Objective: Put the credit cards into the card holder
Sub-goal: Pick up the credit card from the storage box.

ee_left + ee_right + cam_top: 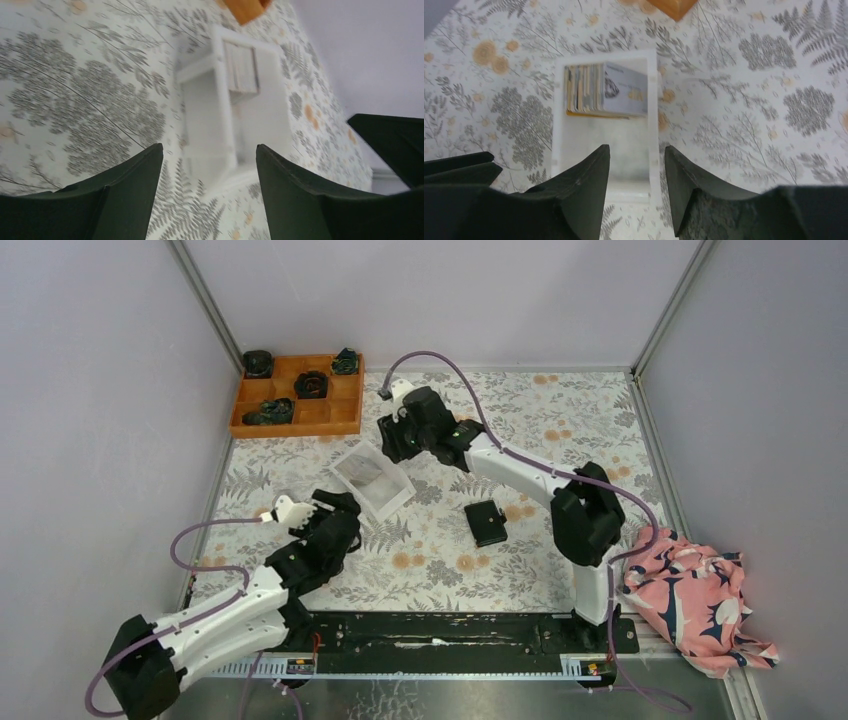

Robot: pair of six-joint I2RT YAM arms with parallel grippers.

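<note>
A stack of credit cards (pixel 604 90), whitish-grey and orange-yellow, lies in one end of a white rectangular tray (pixel 654 125). They show blurred in the left wrist view (pixel 241 67) and in the top view (pixel 362 474). The black card holder (pixel 487 522) lies shut on the table right of the tray; it is out of both wrist views. My left gripper (pixel 342 504) (pixel 210 150) is open and empty, just short of the tray's near end. My right gripper (pixel 397 447) (pixel 636 150) is open and empty beside the tray's back right long side.
An orange compartmented box (pixel 297 395) with dark objects stands at the back left. A pink flowered cloth (pixel 700 595) lies at the right front. The white tray (pixel 392 502) sits between the two grippers. Grey walls close in the table.
</note>
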